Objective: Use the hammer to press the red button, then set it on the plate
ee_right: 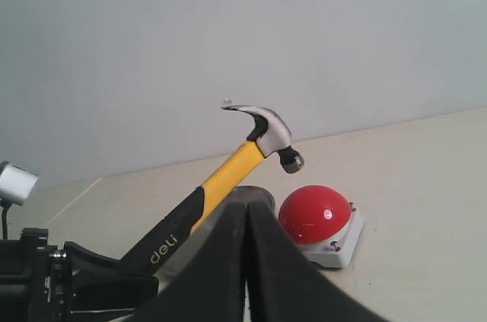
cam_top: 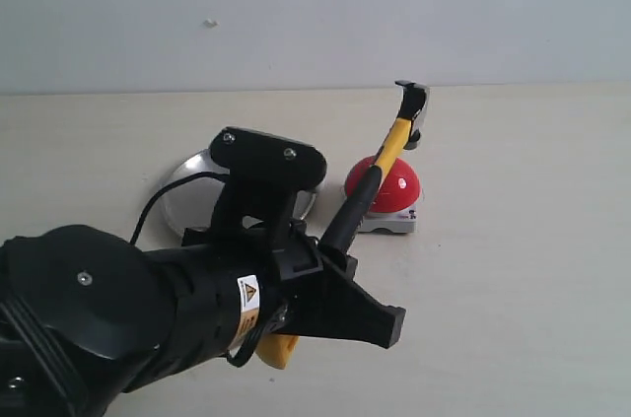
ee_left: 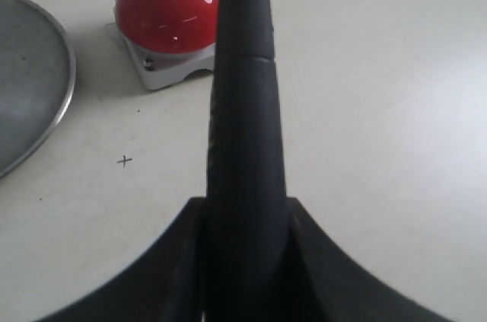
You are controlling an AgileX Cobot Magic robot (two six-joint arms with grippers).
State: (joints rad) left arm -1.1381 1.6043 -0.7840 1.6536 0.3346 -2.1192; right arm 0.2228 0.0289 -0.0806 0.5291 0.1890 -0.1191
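Both grippers are closed: my left gripper (ee_left: 245, 219) has its jaws clamped on the hammer (cam_top: 380, 169), head raised near the red button (cam_top: 386, 183) for pressing. My right gripper (ee_right: 247, 261) has its jaws together, empty. The plate (cam_top: 187, 195) lies beside the button.

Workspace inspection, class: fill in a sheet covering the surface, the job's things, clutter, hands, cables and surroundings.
Surface: pale table, small pencilled cross.
Job's things: hammer raised, head above button, not touching; plate beside button, partly hidden by arm.
Clutter: nothing seen.
Hands: left hand shut on hammer handle; right hand shut, empty.
Cables: black cable by plate.
Surroundings: plain pale wall.
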